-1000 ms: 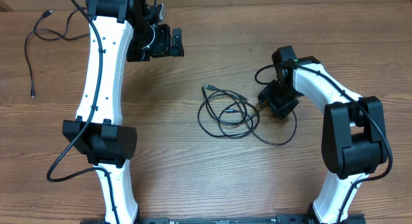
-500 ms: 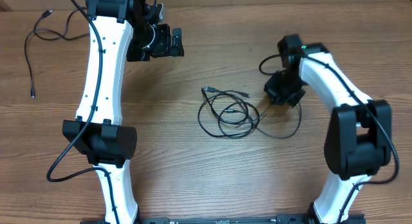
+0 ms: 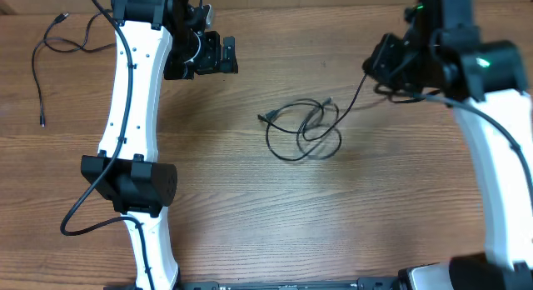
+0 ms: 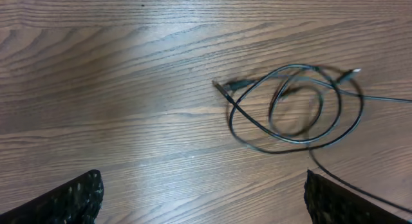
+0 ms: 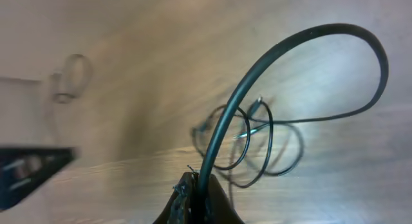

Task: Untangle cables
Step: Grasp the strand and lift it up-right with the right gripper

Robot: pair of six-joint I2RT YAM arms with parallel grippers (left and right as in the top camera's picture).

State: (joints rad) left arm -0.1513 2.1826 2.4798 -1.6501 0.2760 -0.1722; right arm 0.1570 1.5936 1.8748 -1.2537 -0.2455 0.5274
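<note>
cables (image 3: pixel 305 132) lie as a loose tangle of overlapping loops near the middle of the wooden surface (image 3: pixel 250 232), between the two arms. one plug end (image 3: pixel 263 117) points out of the tangle on its left side in the overhead view. one strand (image 3: pixel 354 92) leaves the tangle at its upper right and runs, clear of the surface, up to the right hand (image 3: pixel 390 63)

right hand: fingers together, clamped on this strand. in the right wrist view the strand (image 5: pixel 244 84) rises from the fingertips, arcs over and drops back toward the tangle (image 5: pixel 248 143) below. the hand is held above the surface, apart from the tangle

left hand (image 3: pixel 218 57): fingers apart, holding nothing, positioned to the upper left of the tangle. in the left wrist view its finger pads (image 4: pixel 71 198) sit at the lower corners, with the tangle (image 4: pixel 296 105) ahead and to the right

a separate cable (image 3: pixel 36 82) lies at the far left corner of the surface, well apart from the tangle
</note>
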